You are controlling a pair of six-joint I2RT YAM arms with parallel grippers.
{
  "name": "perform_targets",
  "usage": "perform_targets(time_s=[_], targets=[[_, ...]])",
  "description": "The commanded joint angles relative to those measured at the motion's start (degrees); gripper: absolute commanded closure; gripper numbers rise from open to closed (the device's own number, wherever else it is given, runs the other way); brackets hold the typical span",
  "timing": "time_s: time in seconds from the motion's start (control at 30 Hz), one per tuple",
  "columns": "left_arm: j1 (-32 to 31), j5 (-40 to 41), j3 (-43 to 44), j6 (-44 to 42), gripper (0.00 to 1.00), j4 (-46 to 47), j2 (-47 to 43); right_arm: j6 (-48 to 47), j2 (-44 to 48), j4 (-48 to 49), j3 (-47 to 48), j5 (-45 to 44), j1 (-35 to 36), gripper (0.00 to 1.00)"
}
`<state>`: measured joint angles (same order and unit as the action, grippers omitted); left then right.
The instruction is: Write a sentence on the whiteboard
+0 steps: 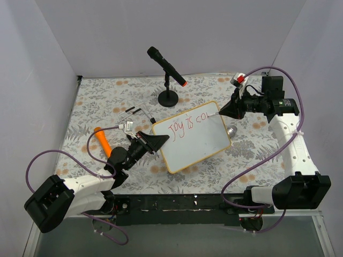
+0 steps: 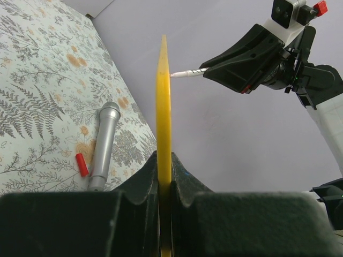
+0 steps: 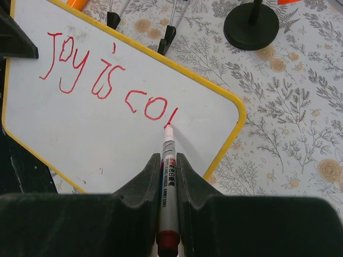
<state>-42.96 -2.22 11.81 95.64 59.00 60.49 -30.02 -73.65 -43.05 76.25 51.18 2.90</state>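
The whiteboard [image 1: 199, 145], white with a yellowish frame, is tilted in the middle of the table. My left gripper [image 1: 156, 143] is shut on its left edge, seen edge-on as a yellow strip [image 2: 163, 101] between the fingers [image 2: 185, 184]. Red writing, the sentence [image 1: 186, 124], reads "Joy is col" [image 3: 96, 80] along the top of the board [image 3: 80, 139]. My right gripper [image 3: 168, 167] is shut on a red marker [image 3: 168, 182]. The marker's tip touches the board at the foot of the last stroke. From the left wrist, the marker [image 2: 186, 73] pokes out of the right gripper [image 2: 214, 67].
A black microphone [image 1: 167, 67] stands on a round-based stand [image 1: 168, 98] behind the board. A silver microphone [image 2: 102, 147] and a red cap [image 2: 81, 164] lie by the board's right side. An orange tool [image 1: 102, 141] and metal clips [image 1: 134, 112] lie at left.
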Motion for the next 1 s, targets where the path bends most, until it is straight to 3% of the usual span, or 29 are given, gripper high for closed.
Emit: perform_targets(time_s=[0.0,0.6,0.97], targets=[[0.1,-0.3,1.0,1.7,1.00,8.1,-1.1,0.9,-1.1,2.8,3.7,1.0,-0.1,0.99],[0.2,-0.4,0.9,1.8,1.00,8.5,-0.6,3.5,-2.1,6.0,4.2,-0.4,-1.0,0.99],[0.2,0.0,0.7,1.8,1.00,8.5,-0.9,1.2,-0.8,3.0,2.3,-0.4,-1.7,0.99]])
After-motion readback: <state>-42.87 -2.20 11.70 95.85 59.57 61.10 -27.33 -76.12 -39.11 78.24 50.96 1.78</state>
